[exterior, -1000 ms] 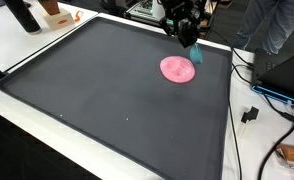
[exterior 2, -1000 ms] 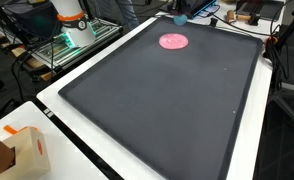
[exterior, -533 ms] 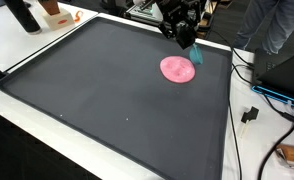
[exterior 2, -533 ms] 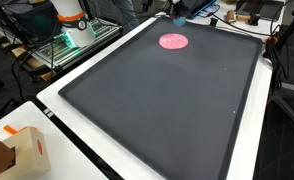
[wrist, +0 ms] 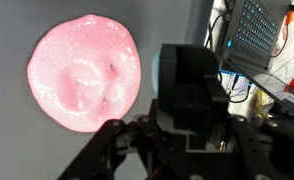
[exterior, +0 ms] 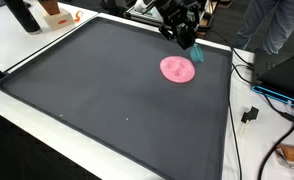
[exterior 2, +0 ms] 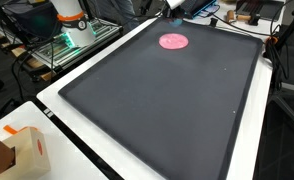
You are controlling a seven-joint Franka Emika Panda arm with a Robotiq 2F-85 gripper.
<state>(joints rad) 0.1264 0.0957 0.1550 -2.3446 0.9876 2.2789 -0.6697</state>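
The teal piece (exterior: 194, 50) hangs just above the far edge of the mat (exterior: 97, 95), pinched at the tip of your gripper (exterior: 190, 44). The jaws look closed on it, and only its lower end shows below the fingers. In the wrist view the gripper's dark body fills the lower middle and hides the grip, so you cannot check it there.

Just beside the piece, on the near side, a pink disc (exterior: 178, 69) lies flat on the mat, apart from the piece and from your fingers. The wrist view shows this disc (wrist: 82, 72) as glittery and lumpy, to the left of the gripper body. It is the 1 thing close under your gripper.

The mat is dark grey with a raised black rim, and it covers most of a white table (exterior: 37, 45). Off its right side, cables (exterior: 249, 88) trail over the table edge with a black plug (exterior: 249, 115) among them. A person in jeans (exterior: 282, 25) stands behind that corner.

In an exterior view a cardboard box (exterior 2: 22, 150) sits on the near table corner, well apart from the gripper. A white and orange post (exterior 2: 69, 15) rises over a green-lit rack (exterior 2: 62, 45) — both are off the mat. Cluttered benches fill the room behind.
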